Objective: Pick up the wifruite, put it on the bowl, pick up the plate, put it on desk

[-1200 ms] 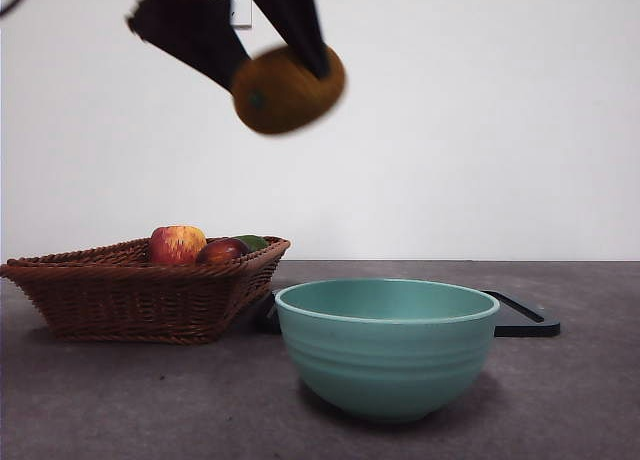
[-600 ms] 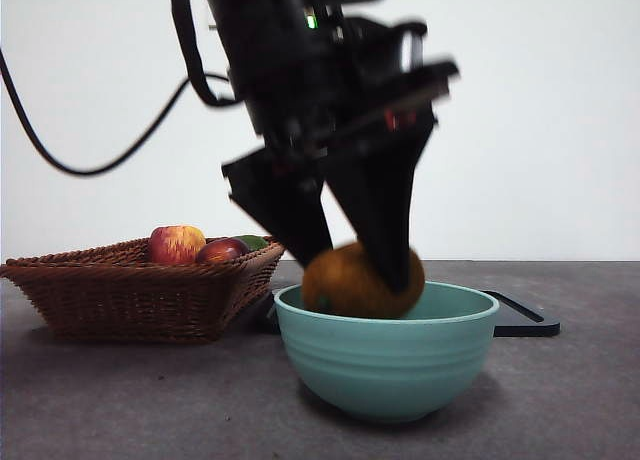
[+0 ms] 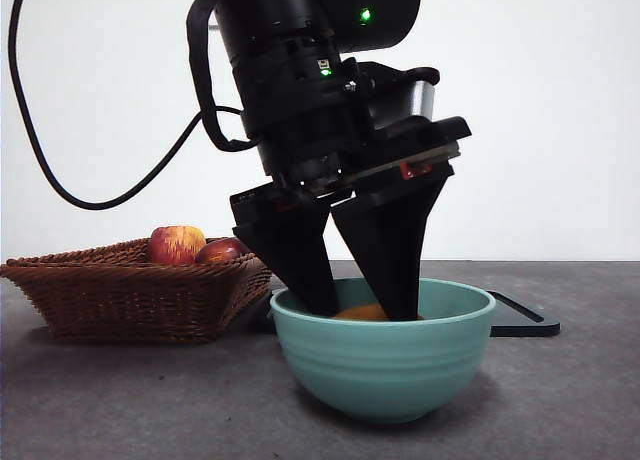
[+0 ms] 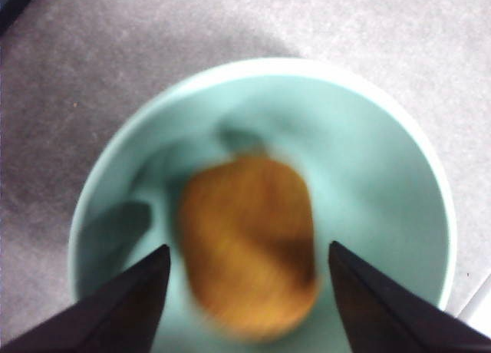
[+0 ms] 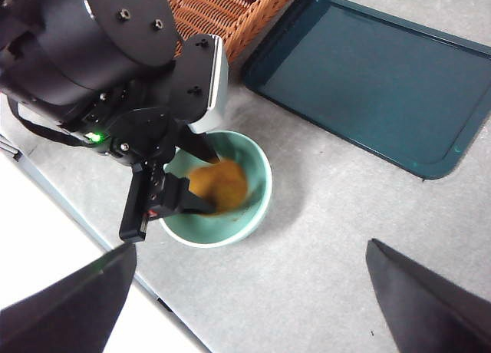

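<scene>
My left end effector [image 3: 362, 305] reaches down into the teal bowl [image 3: 385, 365] at the near edge of the desk [image 3: 120, 400], its jaws spread wide and released either side of the brown kiwifruit [image 4: 247, 242], which lies free on the bowl's floor. I judge the fruit light and softish with a fuzzy, grippy skin, best pinched gently across its short middle, and the bowl glazed and slick. Beyond stand the wicker basket [image 3: 130, 290] of apples [image 3: 177, 244] and the flat dark tray [image 5: 368, 80], while my right end effector [image 5: 253, 307] hangs high with jaws apart, holding nothing.
</scene>
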`<state>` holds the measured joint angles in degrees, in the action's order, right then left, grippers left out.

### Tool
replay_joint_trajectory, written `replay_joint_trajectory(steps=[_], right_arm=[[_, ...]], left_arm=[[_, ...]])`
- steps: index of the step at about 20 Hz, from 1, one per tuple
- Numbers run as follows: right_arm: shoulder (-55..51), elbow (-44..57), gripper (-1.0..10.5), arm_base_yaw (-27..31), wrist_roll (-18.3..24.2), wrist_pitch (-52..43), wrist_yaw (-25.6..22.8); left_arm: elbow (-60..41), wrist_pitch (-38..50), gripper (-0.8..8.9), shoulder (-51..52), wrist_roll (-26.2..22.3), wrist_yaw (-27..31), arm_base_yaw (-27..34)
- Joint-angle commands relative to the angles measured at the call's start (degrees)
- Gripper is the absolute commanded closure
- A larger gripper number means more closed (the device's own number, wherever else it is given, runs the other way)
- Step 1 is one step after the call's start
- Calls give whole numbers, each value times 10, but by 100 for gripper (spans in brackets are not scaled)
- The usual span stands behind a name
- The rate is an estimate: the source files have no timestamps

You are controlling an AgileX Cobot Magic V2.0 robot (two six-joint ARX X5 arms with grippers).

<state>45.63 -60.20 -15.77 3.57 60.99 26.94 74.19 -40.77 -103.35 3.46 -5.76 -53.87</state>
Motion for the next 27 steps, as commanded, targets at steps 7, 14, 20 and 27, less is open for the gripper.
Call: replay_joint_trajectory(steps=[7,14,20,27], right_arm=[[3,-12,469,-3,-6,-5,0],[3,-12,469,-3,-6,-5,0],[3,-12,469,-3,-6,-5,0],[3,-12,469,-3,-6,-5,0]], left_arm=[[13,2,465,3,-9,2,-7],[14,1,465,92,3,2,-1],[14,0,465,205,21,2,26],[11,-22,466,325,43,2,110]])
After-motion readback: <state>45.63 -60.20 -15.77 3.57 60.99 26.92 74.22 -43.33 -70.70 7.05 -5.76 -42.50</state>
